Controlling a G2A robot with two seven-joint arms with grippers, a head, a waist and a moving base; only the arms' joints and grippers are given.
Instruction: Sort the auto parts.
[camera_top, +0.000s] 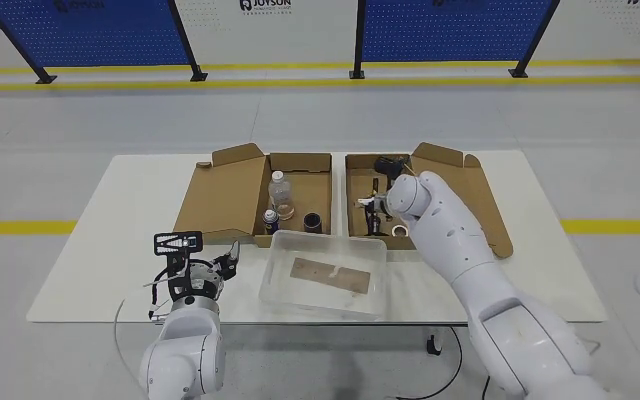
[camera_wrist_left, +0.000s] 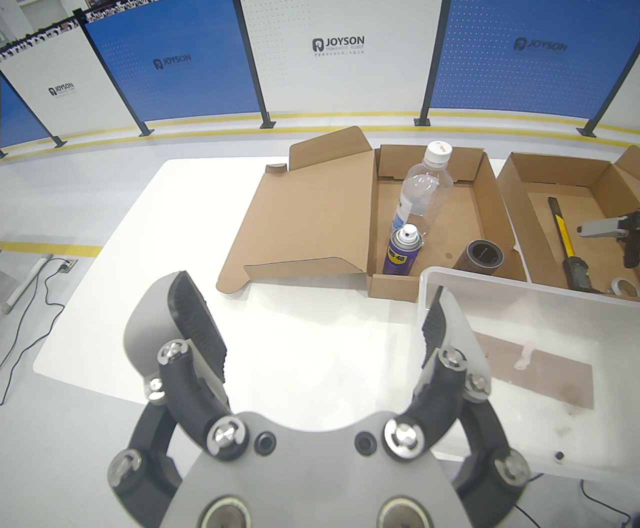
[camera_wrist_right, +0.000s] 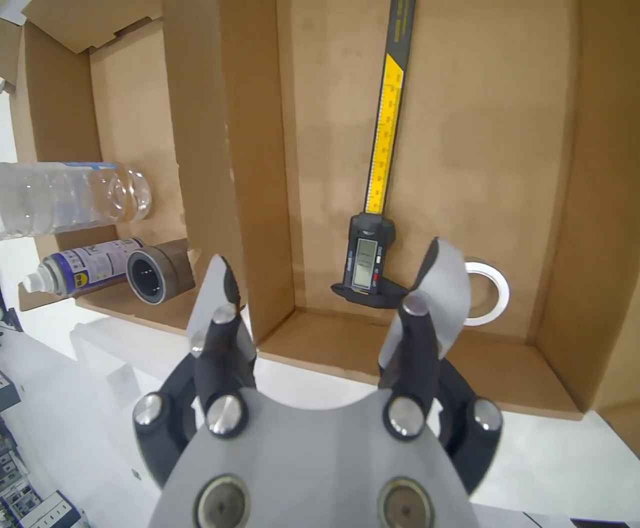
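Quick status from my end. The table (camera_top: 120, 240) has two open boxes side by side at the back and a clear bin (camera_wrist_left: 500, 295) in front of them, close to the left claw (camera_wrist_left: 317, 320). That claw is wide open, holding nothing, over bare tabletop with the bin's corner just beside one finger.

The right claw (camera_wrist_right: 332, 265) is open and empty too, hanging over the near end of the right box (camera_wrist_right: 475, 150), right above the caliper (camera_wrist_right: 385, 150) head.

- Left box (camera_top: 310, 190): a bottle (camera_wrist_left: 422, 190) and a can (camera_wrist_left: 402, 250) standing up, and a dark sleeve (camera_wrist_left: 482, 255) on its end by the near wall.
- Right box: the caliper lying lengthwise and a ring (camera_wrist_right: 502, 295) in the near corner.
- Bin: just a brown sheet (camera_wrist_left: 540, 370) on the bottom.
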